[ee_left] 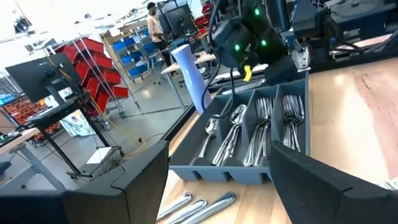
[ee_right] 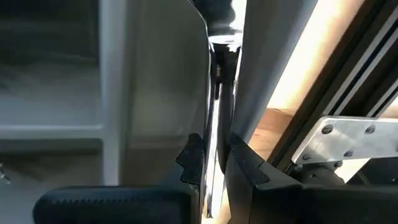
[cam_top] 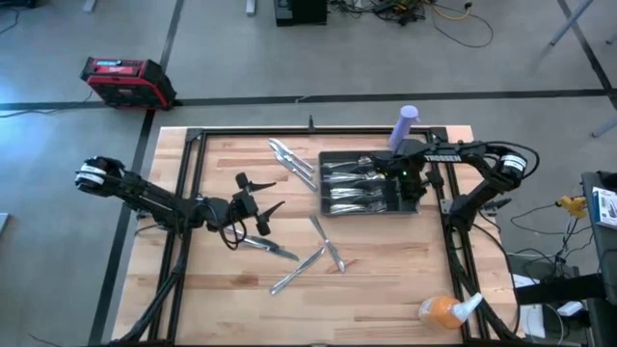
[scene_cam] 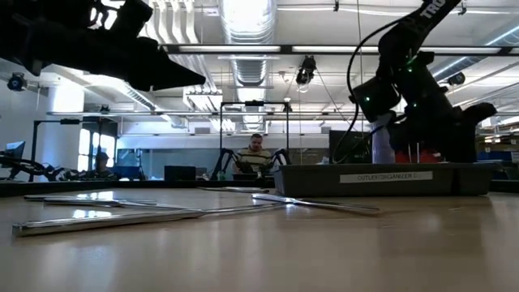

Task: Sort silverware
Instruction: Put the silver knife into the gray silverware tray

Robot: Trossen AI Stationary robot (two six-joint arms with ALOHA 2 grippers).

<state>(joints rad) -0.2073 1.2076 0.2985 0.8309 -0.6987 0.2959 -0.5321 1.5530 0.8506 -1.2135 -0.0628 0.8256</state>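
Reaching into tray end: right hand clenched on a thin piece, type unclear | left hand released above counter | silverware partly loose, partly sorted.

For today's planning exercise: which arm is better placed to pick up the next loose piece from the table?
Left. Its open gripper hovers beside the loose silverware, while the right gripper is down in the tray, holding a piece.

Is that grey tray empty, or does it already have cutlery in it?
Partly filled. The tray holds spoons and forks lying in separate compartments, while more silverware lies loose on the table.
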